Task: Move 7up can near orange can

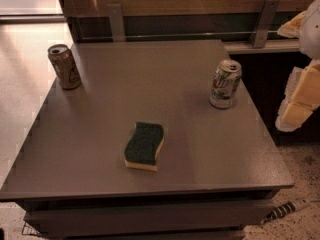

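The gripper (pixel 300 91), fully open, hangs to the right of the 7up can (pixel 225 84), and a crooked approach could knock it over.

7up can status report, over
End effector at far right, apart from 7up can. Can upright, orange can back left. Sponge nearer front, off the straight line.

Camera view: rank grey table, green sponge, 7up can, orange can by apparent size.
1. Grey square table
2. Green-topped yellow sponge
3. Silver-white 7up can and dull orange-brown can: look alike, unranked.
Pale gripper sits past the table's right edge.
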Motion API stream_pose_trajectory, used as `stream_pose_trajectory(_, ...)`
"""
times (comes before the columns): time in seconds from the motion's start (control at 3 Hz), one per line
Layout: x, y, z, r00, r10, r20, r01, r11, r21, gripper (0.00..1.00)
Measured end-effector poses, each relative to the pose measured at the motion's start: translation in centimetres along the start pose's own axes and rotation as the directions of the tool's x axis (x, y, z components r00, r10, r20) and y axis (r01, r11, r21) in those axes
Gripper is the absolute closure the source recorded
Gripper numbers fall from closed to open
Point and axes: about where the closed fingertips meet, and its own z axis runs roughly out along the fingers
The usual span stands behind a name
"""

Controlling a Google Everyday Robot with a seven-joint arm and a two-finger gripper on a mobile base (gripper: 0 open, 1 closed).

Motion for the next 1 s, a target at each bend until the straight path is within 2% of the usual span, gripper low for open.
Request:
stream_pose_trajectory(0.33,0.0,-0.2,0.0,1.000,0.004,0.008,-0.004,1.0000,0.004,0.00)
stream_pose_trajectory(0.67,0.1,-0.9,0.1,0.999,0.021,0.046,-0.022,0.9995,0.022,0.00)
stream_pose_trajectory(1.0,0.8,-3.0,1.1,0.980,0.074,0.183,-0.086,0.9946,0.058,0.00)
